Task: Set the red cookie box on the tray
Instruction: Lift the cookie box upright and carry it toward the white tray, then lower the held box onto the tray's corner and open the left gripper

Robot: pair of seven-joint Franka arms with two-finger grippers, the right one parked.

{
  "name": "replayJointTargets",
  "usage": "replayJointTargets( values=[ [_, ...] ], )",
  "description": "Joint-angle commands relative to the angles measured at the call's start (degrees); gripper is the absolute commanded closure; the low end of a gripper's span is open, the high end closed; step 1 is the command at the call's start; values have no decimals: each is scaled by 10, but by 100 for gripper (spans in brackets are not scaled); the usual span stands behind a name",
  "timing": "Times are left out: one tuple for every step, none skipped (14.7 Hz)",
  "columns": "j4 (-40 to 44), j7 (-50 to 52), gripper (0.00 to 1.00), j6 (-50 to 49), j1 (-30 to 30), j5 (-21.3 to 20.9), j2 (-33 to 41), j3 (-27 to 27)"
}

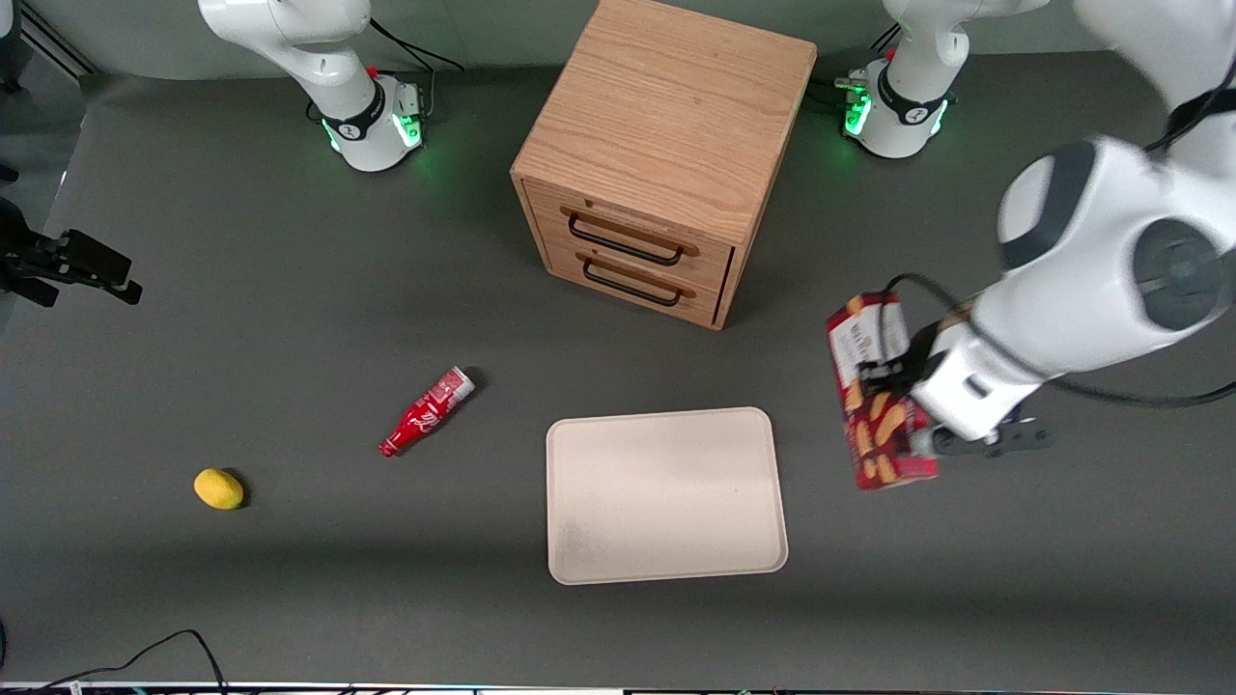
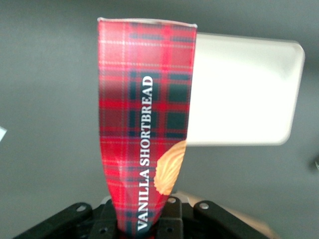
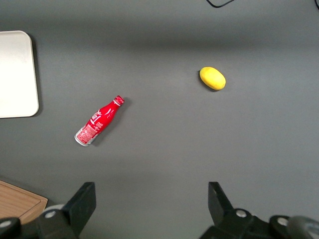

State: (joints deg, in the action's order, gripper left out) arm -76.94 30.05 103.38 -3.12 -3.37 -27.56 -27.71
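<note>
A dark grey table (image 1: 290, 579) holds the tray (image 1: 664, 494) nearest the front camera. Beside the tray, toward the working arm's end, the gripper (image 1: 893, 381) is clenched on the red cookie box (image 1: 877, 398), held aloft. The carton is probably light and crushable, so a mid-length grip seems best.

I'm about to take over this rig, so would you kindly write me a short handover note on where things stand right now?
Gripper: shut on the red cookie box, holding it in the air beside the tray, toward the working arm's end of the table.
Tray: flat on the table, nearer the front camera than the wooden drawer cabinet, nothing on it.
Done: box picked up and lifted.
Left: carry the box over the tray, lower it, release.
Also on the table: red bottle and yellow lemon, toward the parked arm's end.
</note>
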Motion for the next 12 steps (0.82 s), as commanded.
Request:
replayJointTargets(
  values=[
    [8, 69, 100, 36, 2, -71, -51, -35],
    [8, 70, 100, 52, 6, -81, -69, -35],
    [7, 72, 100, 74, 9, -94, -83, -35],
    [7, 73, 100, 88, 10, -103, -98, -35],
    [9, 73, 100, 102, 13, -119, -115, -35],
    [9, 76, 100, 138, 21, -147, -139, -35],
    [9, 86, 100, 173, 29, -165, -158, -34],
    [9, 97, 100, 189, 33, -181, -170, -33],
    [9, 101, 100, 192, 35, -198, -181, -33],
    [10, 104, 100, 197, 39, -204, -191, -33],
    [10, 106, 100, 218, 47, -204, -202, -31],
    [10, 107, 100, 239, 50, -205, -209, -31]
  ],
)
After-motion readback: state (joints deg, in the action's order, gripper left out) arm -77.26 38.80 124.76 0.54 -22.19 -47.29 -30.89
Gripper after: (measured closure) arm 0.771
